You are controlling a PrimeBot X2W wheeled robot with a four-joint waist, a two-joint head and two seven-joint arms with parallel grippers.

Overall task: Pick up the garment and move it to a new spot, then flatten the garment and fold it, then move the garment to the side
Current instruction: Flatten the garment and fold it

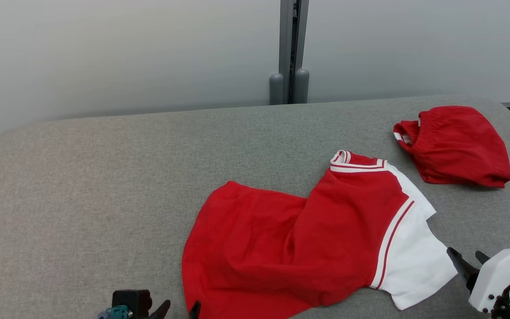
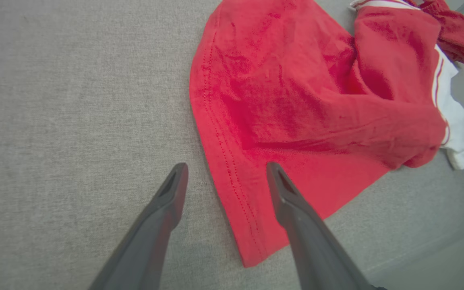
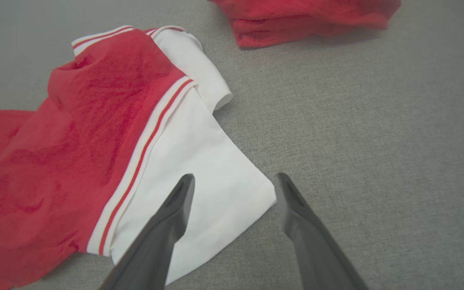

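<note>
Grey fabric table [image 1: 82, 177], red/white shirt [image 1: 308, 239] rumpled ctr, red shorts [image 1: 458, 146] far right

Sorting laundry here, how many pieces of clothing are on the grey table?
2. A red-and-white shirt lies rumpled at the front centre; a smaller red garment lies at the far right. More could hide underneath the shirt.

The garment [image 1: 281, 248] is red with white sleeves and red-and-white striped trim; the shorts [image 1: 458, 146] near it are red, the tabletop [image 1: 82, 199] grey.
</note>
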